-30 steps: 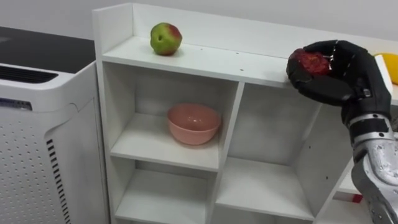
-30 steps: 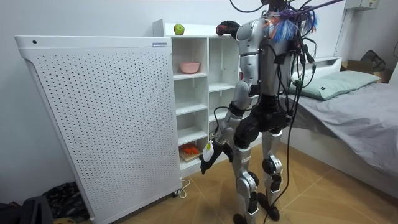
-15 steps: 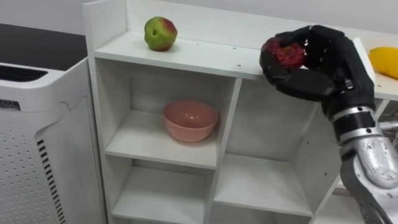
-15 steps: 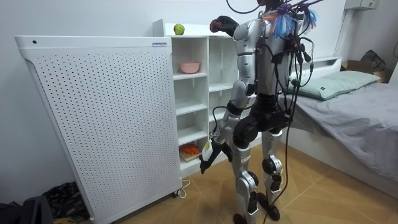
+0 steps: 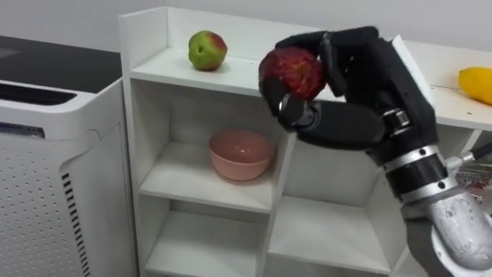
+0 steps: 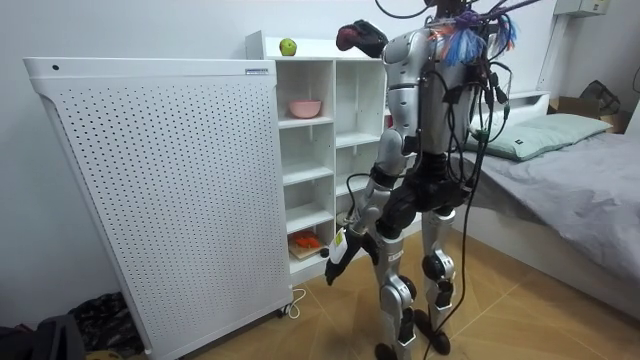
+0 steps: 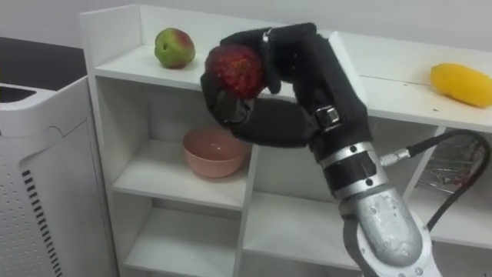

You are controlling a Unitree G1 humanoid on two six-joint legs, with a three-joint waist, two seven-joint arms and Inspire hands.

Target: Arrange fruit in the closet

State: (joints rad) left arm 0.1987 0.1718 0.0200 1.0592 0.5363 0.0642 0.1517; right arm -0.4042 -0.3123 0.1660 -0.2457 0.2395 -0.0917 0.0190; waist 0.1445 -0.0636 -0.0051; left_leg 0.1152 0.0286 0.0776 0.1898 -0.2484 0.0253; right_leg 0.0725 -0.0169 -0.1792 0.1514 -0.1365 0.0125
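Note:
My right hand [image 5: 350,119] is shut on a dark red fruit [image 5: 292,72], held in front of the white closet's top shelf [image 5: 165,69], just above its middle divider. To the left, a green-and-red apple [image 5: 207,50] rests on that shelf, well apart from the hand. A yellow fruit [image 5: 478,83] lies on the same shelf at the far right. In the room view I stand upright facing the closet [image 6: 345,150], right hand [image 6: 365,36] raised to its top. My left hand [image 6: 338,262] hangs by my thigh, fingers relaxed and holding nothing.
A pink bowl [image 5: 241,154] sits in the upper left compartment. Orange items [image 6: 305,241] lie on a low shelf. A white perforated unit [image 5: 54,169] stands against the closet's left side. A bed [image 6: 560,170] is behind me.
My right hand has carried the red fruit leftward along the top shelf, from its right part to the middle, nearer the green apple. The eye view has shifted a little.

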